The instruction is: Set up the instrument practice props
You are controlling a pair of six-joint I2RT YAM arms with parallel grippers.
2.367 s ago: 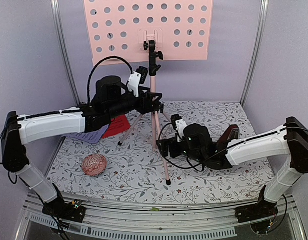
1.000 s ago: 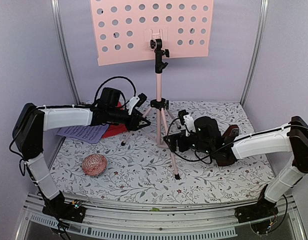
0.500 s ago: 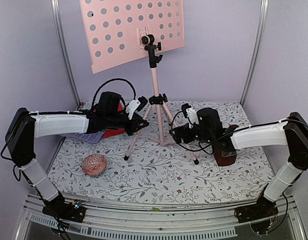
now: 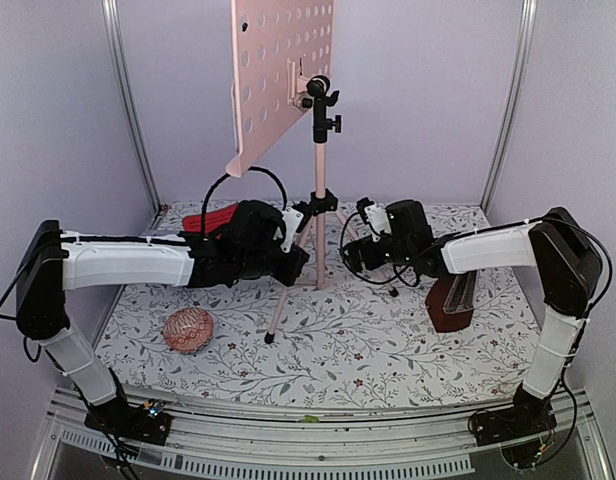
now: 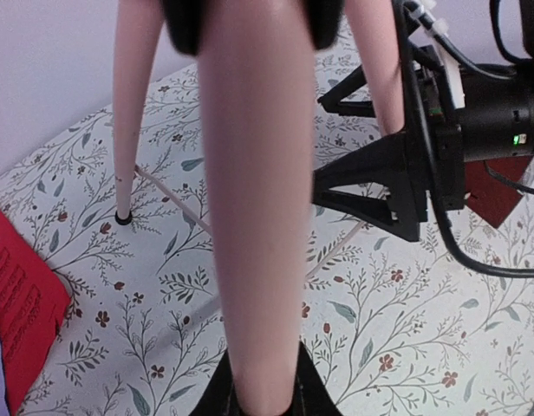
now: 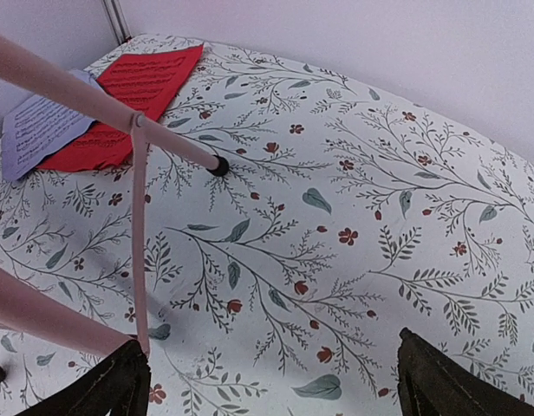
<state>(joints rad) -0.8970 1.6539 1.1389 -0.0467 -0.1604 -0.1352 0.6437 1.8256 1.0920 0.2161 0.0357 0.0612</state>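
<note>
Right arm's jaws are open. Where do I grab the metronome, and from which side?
Take the metronome low on its body, across two opposite sloping faces, bringing the right gripper down from above. It stands upright and narrows toward the top, so a high pinch would likely slide off. The left gripper grips the music stand by a leg.

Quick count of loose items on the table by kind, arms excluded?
music stand: 1
sheet music: 2, a red page and a lavender page
metronome: 1
patterned ball: 1
Total: 5
</note>
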